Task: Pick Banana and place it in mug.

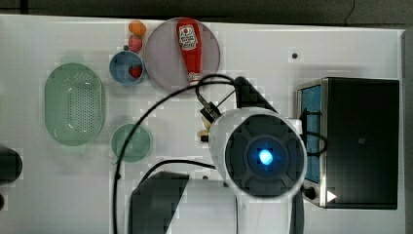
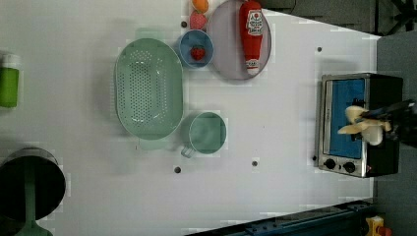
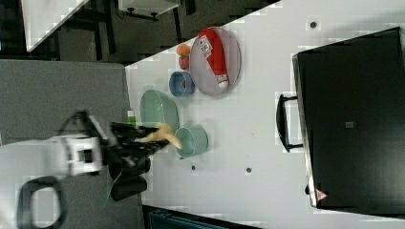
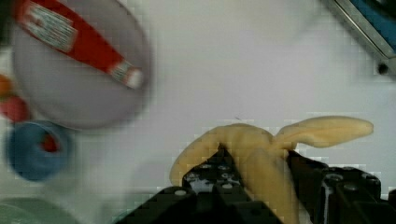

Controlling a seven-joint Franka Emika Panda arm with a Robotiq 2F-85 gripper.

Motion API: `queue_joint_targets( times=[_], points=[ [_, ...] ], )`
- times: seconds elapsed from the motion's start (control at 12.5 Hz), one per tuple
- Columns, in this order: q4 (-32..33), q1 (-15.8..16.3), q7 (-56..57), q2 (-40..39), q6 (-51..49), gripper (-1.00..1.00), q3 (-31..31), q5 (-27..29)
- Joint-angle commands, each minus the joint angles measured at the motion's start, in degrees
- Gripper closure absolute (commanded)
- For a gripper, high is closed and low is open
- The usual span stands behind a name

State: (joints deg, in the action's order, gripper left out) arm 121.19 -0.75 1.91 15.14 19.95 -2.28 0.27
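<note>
The pincer (image 4: 254,175) grips the banana (image 4: 261,149) between its fingers, lifted clear of the counter (image 1: 272,48) — likely high enough to clear rims. The mug (image 1: 131,142) stands empty just beside the colander (image 1: 74,104), near the counter's middle — the carry is not yet done.

A large white rectangular tabletop (image 1: 272,44) is spread across the scene, evenly lit, with soft shadows cast under what stands on it. Small dark round holes (image 1: 294,55) are dotted over its surface. Beyond its far edge in the top view, a strip of dark grey floor (image 1: 195,7) is seen. In the right view, a flat grey panel (image 3: 62,90) is placed beside the table, and a second white table (image 3: 45,19) on dark legs is set behind it.
</note>
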Motion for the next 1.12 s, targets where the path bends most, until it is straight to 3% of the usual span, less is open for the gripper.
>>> queue_joint_targets(
  times=[0.08,0.32,0.72,1.12],
  points=[
    [0.6,2.3,-6.9,0.2,-3.8,0.32,6.6,-0.6],
    [0.7,3.3,-17.1,-0.1,-4.2,0.32,13.7,-0.1],
    [1.8,3.8,-27.8,-3.0,-2.5,0.32,23.6,7.1],
    [9.3,3.9,-38.3,-9.4,13.5,0.32,28.6,7.2]
  ],
)
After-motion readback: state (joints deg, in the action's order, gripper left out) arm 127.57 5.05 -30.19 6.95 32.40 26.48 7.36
